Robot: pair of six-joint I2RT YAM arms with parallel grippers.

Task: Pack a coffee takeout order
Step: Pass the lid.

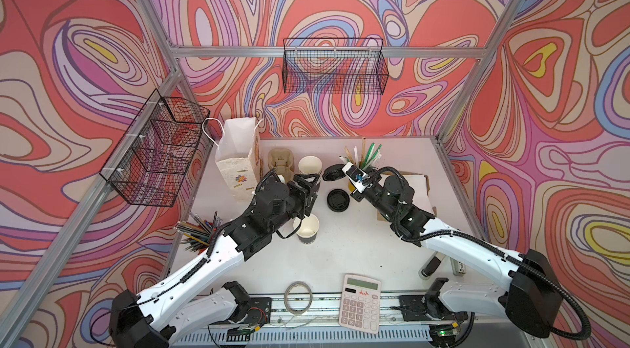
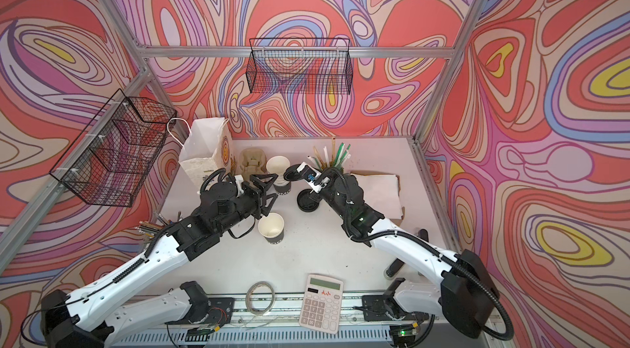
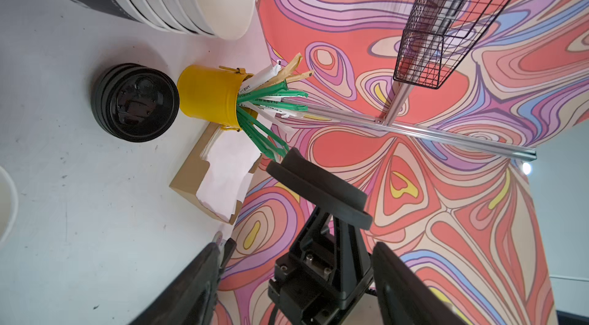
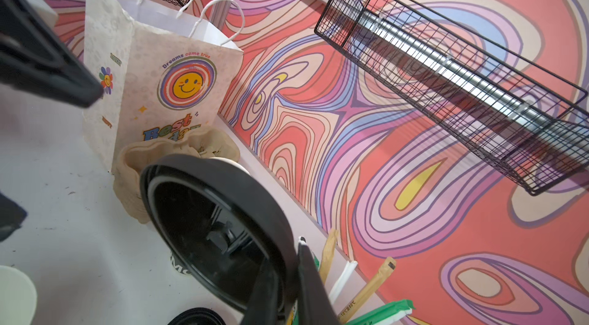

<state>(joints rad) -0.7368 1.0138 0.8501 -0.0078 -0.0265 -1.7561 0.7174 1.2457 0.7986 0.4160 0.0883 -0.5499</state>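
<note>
Black paper cup (image 1: pixel 308 233): lidless, upright at frame centre, standing clear, likely for capping. Black plastic lid (image 1: pixel 332 174), upper centre: rim pinched by right fingers (image 1: pixel 343 166), presumably for that cup. Left fingers (image 2: pixel 264 180): spread wide, empty, beside stacked white-lined cups (image 1: pixel 310 167).

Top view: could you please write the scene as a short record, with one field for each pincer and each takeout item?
left pincer: open, empty, beside the cup stack
right pincer: shut on a black lid, lifted off the table
single cup: upright, no lid
carrier: empty, next to the bag
bag: standing upright
</note>
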